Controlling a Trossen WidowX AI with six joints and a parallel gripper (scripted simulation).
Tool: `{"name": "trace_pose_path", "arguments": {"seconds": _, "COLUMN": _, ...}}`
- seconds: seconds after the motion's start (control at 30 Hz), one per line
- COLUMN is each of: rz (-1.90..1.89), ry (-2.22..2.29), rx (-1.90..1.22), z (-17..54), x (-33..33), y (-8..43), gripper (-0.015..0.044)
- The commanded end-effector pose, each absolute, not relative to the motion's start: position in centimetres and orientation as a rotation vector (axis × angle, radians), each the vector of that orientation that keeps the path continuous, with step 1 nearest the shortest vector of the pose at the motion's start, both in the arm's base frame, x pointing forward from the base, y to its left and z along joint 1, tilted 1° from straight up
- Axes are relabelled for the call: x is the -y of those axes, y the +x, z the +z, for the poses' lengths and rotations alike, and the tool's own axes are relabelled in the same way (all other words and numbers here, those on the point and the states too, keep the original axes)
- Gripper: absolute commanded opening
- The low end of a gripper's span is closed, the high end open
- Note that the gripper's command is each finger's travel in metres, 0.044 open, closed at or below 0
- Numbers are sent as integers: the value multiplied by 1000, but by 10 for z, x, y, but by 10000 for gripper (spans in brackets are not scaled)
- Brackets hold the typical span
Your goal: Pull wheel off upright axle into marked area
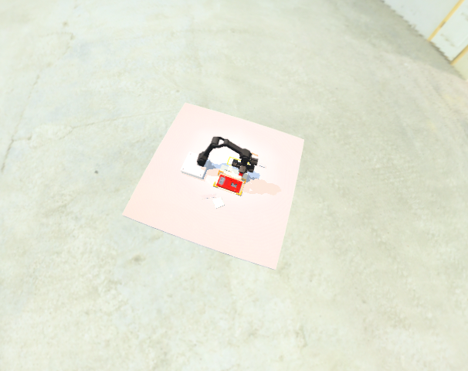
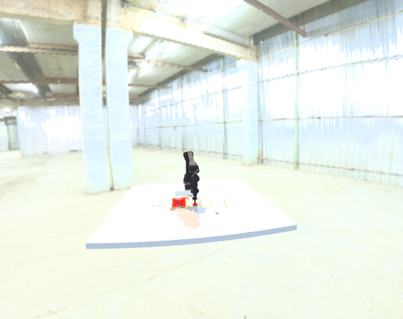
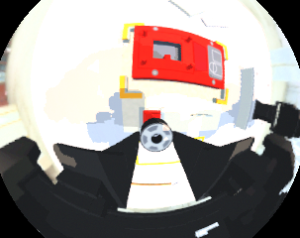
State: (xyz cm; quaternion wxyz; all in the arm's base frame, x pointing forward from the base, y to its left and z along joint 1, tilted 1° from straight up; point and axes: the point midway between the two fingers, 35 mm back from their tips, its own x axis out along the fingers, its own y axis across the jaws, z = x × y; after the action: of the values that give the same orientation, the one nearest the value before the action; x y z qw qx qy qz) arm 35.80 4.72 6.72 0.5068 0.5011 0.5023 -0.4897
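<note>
Nearest to my wrist camera, my black parallel-jaw gripper (image 3: pixel 156 149) is clamped on the small round grey wheel with a dark hub (image 3: pixel 155 137), which sits right at the fingertips, its face turned toward the lens. My two dark fingers run in from either side and meet on it. Whether the wheel is still on the axle I cannot tell from here.

Just beyond the wheel stands a small red block, and past that lies the flat red rectangular board with grey insets and yellow corner brackets (image 3: pixel 179 62). From the top view the gripper (image 1: pixel 242 171) hangs at the board's (image 1: pixel 229 182) far right corner, the wheel hard to make out under it. A yellow-outlined square marked on the table (image 2: pixel 205 202) lies just beside my gripper (image 2: pixel 195 202) in the exterior view.

Farther back, my black jointed arm (image 1: pixel 226 147) arches to its white square base plate (image 1: pixel 192 168). All of this rests on the wide pale pink table slab (image 1: pixel 166 192).
</note>
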Motion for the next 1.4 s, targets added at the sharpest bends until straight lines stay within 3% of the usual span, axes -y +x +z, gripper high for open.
{"name": "trace_pose_path", "arguments": {"seconds": 0.0, "rz": -1171, "ry": 1208, "rx": -1211, "z": 71, "x": -47, "y": 358, "gripper": 0}}
{"name": "trace_pose_path", "arguments": {"seconds": 0.77, "rz": -1184, "ry": 1205, "rx": -1214, "z": 100, "x": -47, "y": 355, "gripper": 0}}
{"name": "trace_pose_path", "arguments": {"seconds": 1.37, "rz": -1177, "ry": 1213, "rx": -1213, "z": 106, "x": -109, "y": 322, "gripper": 0}}
